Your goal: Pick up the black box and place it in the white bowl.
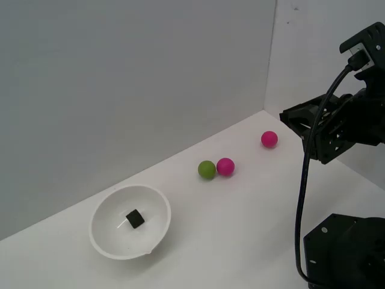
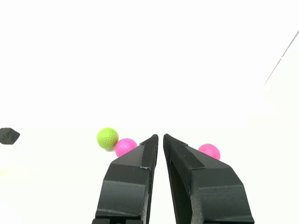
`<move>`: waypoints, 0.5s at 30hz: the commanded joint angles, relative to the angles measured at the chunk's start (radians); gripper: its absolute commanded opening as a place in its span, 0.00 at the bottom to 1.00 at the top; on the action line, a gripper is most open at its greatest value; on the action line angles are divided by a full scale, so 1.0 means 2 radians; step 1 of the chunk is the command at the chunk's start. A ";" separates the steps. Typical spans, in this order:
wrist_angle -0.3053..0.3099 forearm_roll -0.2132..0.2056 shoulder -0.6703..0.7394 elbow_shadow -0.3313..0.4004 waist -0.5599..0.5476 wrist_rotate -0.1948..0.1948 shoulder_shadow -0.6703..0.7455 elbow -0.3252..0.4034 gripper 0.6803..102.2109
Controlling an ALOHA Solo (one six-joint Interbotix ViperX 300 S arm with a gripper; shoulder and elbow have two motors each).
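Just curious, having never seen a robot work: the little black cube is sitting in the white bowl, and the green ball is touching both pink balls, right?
Not quite. In the exterior view the green ball touches only one pink ball; the other pink ball lies apart. The black cube is indeed in the white bowl.

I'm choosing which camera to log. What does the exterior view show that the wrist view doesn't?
Only the exterior view shows the white bowl clearly, with the black box inside, plus the robot base. Only the wrist view shows the gripper fingertips nearly together, holding nothing. Both show the green ball, two pink balls and the box.
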 commanded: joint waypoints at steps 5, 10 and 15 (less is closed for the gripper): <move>0.010 -0.005 0.049 0.002 0.015 0.009 0.052 0.005 0.02; 0.012 -0.005 0.076 0.005 0.021 0.008 0.080 0.008 0.02; 0.012 -0.004 0.075 0.005 0.022 0.008 0.080 0.008 0.02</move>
